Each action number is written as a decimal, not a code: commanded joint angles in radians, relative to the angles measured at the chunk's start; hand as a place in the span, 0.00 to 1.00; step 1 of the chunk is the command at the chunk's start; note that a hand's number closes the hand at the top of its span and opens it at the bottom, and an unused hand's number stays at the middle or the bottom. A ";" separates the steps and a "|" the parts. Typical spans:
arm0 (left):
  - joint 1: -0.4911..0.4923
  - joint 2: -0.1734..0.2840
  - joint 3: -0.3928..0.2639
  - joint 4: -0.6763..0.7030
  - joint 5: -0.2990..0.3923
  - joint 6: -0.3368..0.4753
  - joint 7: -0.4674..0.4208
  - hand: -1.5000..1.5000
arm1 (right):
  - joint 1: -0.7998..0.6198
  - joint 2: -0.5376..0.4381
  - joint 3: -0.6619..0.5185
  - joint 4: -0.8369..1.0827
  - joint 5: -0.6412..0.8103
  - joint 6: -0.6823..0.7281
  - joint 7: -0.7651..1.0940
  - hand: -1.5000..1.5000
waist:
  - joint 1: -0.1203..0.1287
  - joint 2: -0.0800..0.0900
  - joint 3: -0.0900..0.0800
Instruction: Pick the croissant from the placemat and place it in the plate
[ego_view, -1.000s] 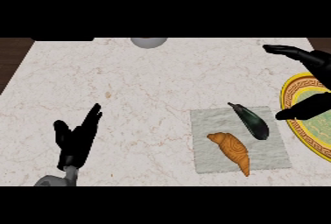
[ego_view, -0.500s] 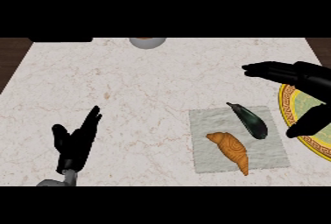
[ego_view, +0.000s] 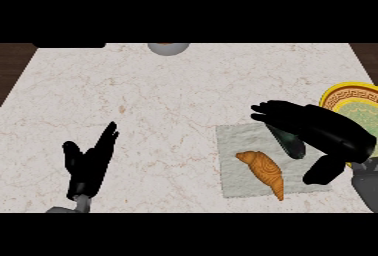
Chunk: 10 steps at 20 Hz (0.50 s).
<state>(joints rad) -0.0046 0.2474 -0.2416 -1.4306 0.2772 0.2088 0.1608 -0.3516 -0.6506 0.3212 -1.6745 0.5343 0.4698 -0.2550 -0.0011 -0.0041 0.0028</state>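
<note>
Counter (ego_view: 148, 100): pale marbled top filling most of the frame, with dark edges showing at the upper left and upper right corners.

Left hand (ego_view: 87, 165): lower left of the frame, resting open with fingers straight and pointing up toward the upper right, thumb set apart to the left; it touches nothing but hangs over bare counter, well apart from the placemat.

Grey round object (ego_view: 168, 48): at the top edge, centre-left, only partly in view; what it is cannot be told.

Placemat (ego_view: 244, 145): light grey square in the lower right part of the frame, lying flat on the counter.

Croissant (ego_view: 263, 172): golden brown, lying on the placemat in its lower middle part, tilted with one tip to the upper left and the other to the lower right; no hand touches it.

Dark green oblong thing (ego_view: 289, 145): on the placemat just up and right of the croissant, partly hidden under the right hand.

Right hand (ego_view: 317, 132): right of centre, over the placemat's upper right part, fingers close together and stretched toward the left, thumb hanging down at the lower right; it holds nothing.

Plate (ego_view: 347, 95): yellow patterned rim with a greenish middle, at the right edge, just right of the placemat, partly covered by the right hand.
</note>
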 joint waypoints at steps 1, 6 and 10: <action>0.026 -0.005 -0.018 -0.049 -0.025 0.002 0.048 0.50 | 0.045 0.046 0.056 0.001 0.128 -0.027 0.041 0.00 | 0.005 0.003 -0.003; -0.005 -0.010 0.033 -0.032 -0.019 -0.015 0.076 0.50 | 0.125 0.076 0.062 -0.001 0.161 0.013 0.028 0.00 | 0.003 0.004 -0.003; 0.012 -0.043 0.025 -0.004 -0.042 -0.057 0.056 0.50 | 0.142 0.126 0.036 -0.065 0.187 0.075 0.062 0.00 | 0.000 0.004 -0.003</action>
<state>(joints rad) 0.0195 0.2288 -0.2196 -1.4642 0.2488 0.1731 0.1933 -0.2414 -0.5625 0.3716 -1.7076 0.6938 0.5097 -0.2043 0.0011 -0.0023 0.0020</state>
